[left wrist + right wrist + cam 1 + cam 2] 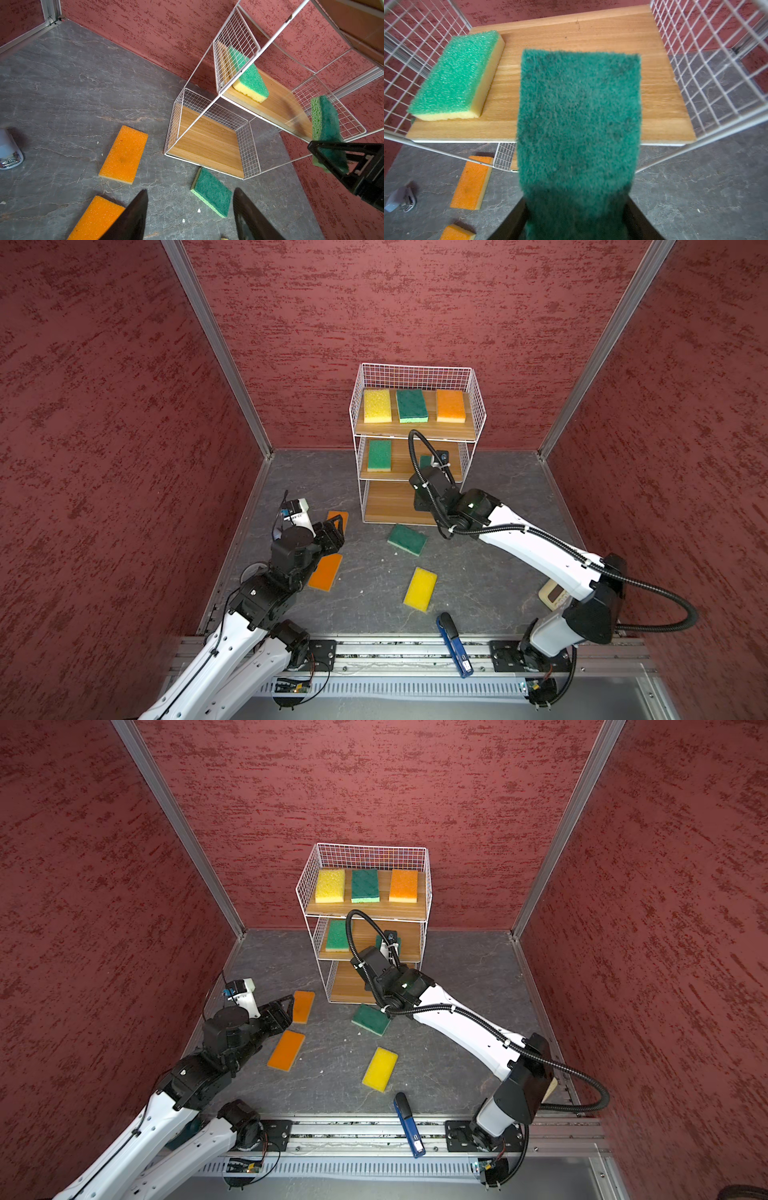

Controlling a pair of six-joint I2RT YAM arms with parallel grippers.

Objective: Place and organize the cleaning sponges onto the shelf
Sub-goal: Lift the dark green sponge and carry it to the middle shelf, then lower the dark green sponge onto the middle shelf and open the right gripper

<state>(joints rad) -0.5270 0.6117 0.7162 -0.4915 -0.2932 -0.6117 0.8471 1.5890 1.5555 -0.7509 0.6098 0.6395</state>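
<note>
Sponges lie in three places as I watch. One dark green sponge (578, 124) is pinched at its near end by the right gripper (577, 217). Its free end reaches over the front of the middle board (591, 31) of the shelf (415, 374), and I cannot tell whether it touches the wood. Beside it on that board, towards the left wire side, lies a light green sponge (454, 72) with a yellow base.

On the top board I see a row: top yellow sponge (377, 406), top green sponge (411, 406), top orange sponge (451, 406).

Down on the grey floor (374, 572), the floor green sponge (407, 539) lies just in front of the shelf's foot, and the floor yellow sponge (420, 589) lies nearer the front rail. The far orange sponge (303, 1006) and near orange sponge (286, 1050) lie to the left.

My left gripper (190, 192) hangs over the floor by those two, fingers spread with nothing between them.
</note>
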